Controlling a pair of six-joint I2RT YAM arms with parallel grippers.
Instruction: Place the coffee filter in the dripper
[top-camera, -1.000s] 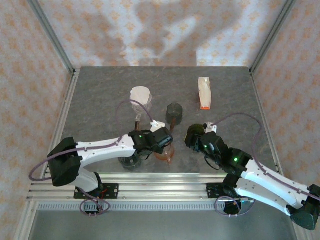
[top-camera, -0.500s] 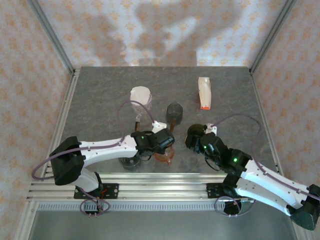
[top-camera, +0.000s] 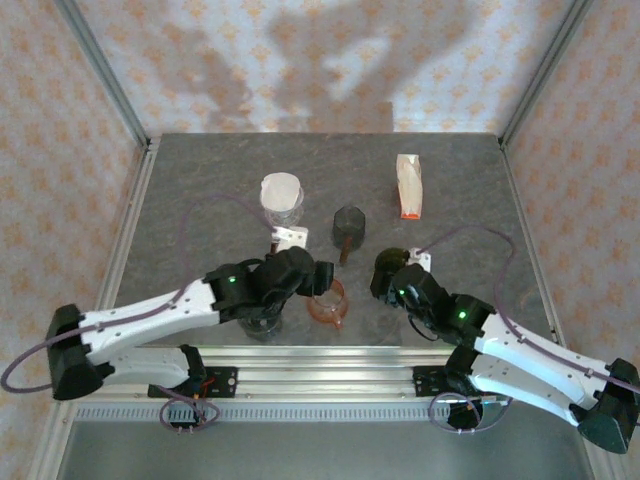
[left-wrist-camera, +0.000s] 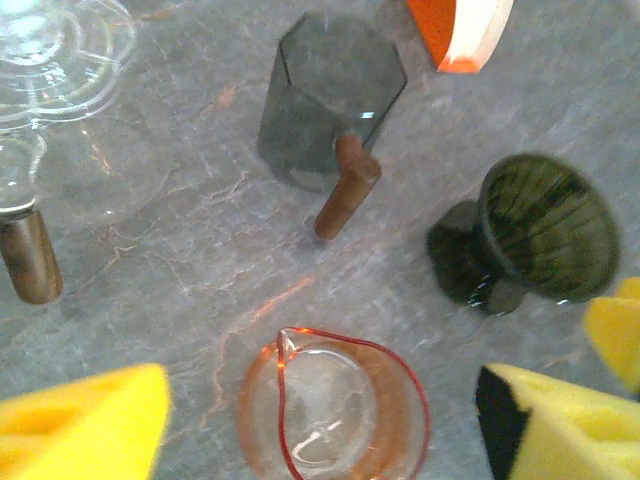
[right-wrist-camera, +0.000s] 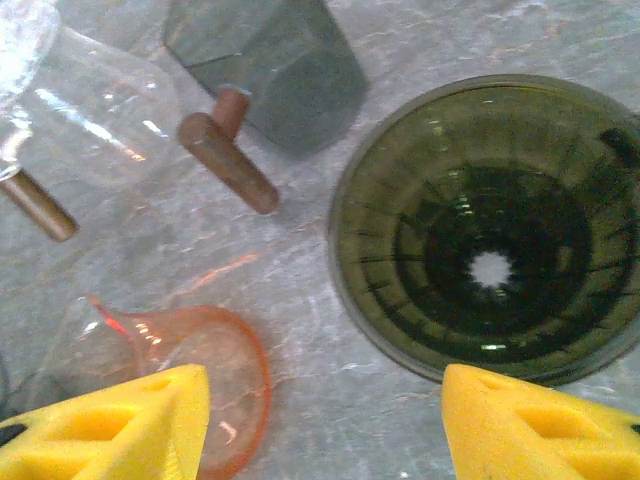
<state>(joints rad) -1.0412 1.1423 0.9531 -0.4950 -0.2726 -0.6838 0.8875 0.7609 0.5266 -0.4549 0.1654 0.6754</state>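
Left pincer (left-wrist-camera: 320, 428) gapes wide, empty, above a red-rimmed jug (left-wrist-camera: 345, 395). Right pincer (right-wrist-camera: 325, 425) is spread, empty, over the green dripper (right-wrist-camera: 420, 235) at frame right. White filter (top-camera: 282, 188) tops a glass (top-camera: 292, 211), upper centre.

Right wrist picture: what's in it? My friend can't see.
An empty dark green dripper, seen from above, sits just beyond the right hand's open yellow fingers. A pinkish glass jug and a smoky cup are to its left.
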